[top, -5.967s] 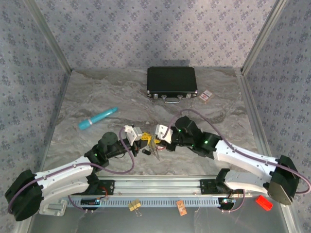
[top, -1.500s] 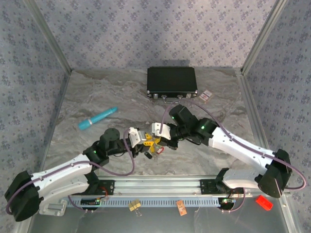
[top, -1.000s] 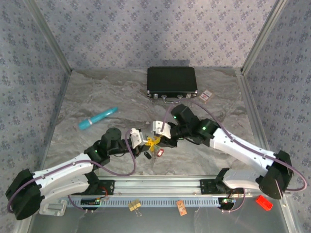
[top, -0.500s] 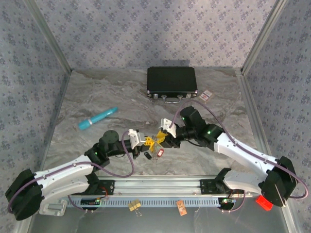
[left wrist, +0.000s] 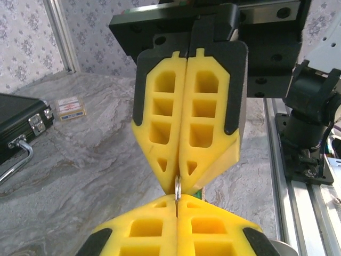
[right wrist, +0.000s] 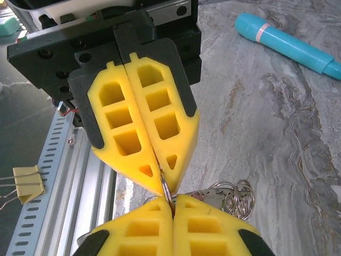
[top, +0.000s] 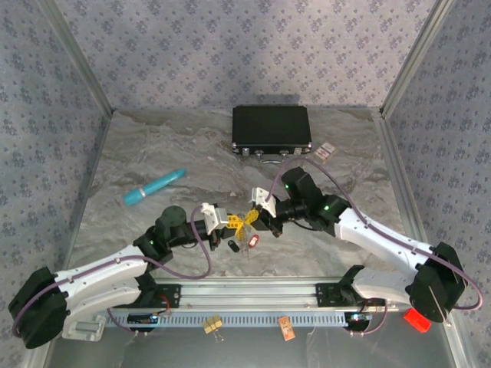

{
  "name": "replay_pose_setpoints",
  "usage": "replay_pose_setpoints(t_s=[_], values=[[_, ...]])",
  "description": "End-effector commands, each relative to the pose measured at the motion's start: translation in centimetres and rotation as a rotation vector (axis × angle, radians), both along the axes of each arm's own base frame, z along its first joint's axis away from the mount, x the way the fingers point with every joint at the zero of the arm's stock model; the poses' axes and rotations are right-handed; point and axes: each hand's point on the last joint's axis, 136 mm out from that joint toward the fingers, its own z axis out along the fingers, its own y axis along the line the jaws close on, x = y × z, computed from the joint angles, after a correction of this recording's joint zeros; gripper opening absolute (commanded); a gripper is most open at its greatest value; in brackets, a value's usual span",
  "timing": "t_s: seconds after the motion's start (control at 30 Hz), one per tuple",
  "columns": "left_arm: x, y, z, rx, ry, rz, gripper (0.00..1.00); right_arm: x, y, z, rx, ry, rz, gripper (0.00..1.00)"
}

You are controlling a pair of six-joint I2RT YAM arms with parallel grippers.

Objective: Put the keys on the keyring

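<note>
My two yellow-fingered grippers meet tip to tip above the table's near middle. The left gripper (top: 230, 223) is shut, and so is the right gripper (top: 253, 221). The keyring (left wrist: 177, 189) is seen edge-on as a thin grey hoop, pinched in both sets of jaws. In the right wrist view the keyring (right wrist: 166, 191) runs from the left gripper's tips into my own. A metal key blade (right wrist: 213, 194) and small chain loops (right wrist: 238, 197) hang behind it. On the table just below lie a red-headed key (top: 252, 241) and a dark key (top: 232, 245).
A black case (top: 271, 128) lies at the back, with a small card (top: 327, 151) to its right. A teal pen (top: 154, 187) lies at the left. A yellow binder clip (top: 212, 325) and an orange tag (top: 286, 328) rest beyond the front rail (top: 253, 291).
The right gripper's jaws shut on the keyring held by the left gripper. The left arm barely moved.
</note>
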Motion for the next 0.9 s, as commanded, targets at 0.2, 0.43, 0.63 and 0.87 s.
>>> replay_pose_setpoints(t_s=[0.2, 0.43, 0.63, 0.87], values=[[0.50, 0.35, 0.93, 0.074, -0.041, 0.030, 0.31, -0.31, -0.44, 0.60, -0.149, -0.091, 0.046, 0.00], [0.46, 0.07, 1.01, 0.109, -0.054, 0.010, 0.31, -0.09, -0.42, 0.68, -0.230, -0.152, 0.070, 0.00], [0.30, -0.10, 1.27, 0.108, -0.068, -0.008, 0.31, -0.37, -0.23, 1.03, -0.249, -0.175, 0.092, 0.00], [0.17, -0.42, 1.28, 0.108, -0.066, -0.027, 0.27, -0.59, 0.42, 1.18, -0.244, -0.189, 0.110, 0.00]])
